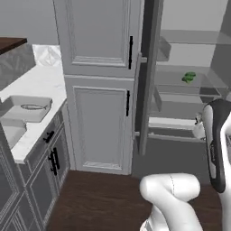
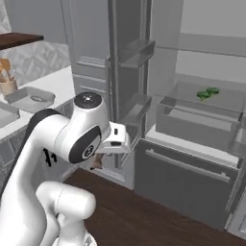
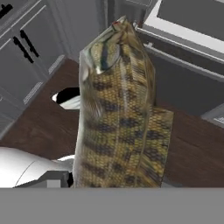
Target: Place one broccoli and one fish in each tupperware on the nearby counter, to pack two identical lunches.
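Above open dark floor beside the counter [image 1: 38,85], hand [image 3: 118,186] closed around a fish [image 3: 118,113].

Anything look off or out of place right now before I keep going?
Nothing spilled or damaged. The fridge door stands open with broccoli on a shelf. A fish sits upright at the claw. One tupperware on the counter already holds something slim.
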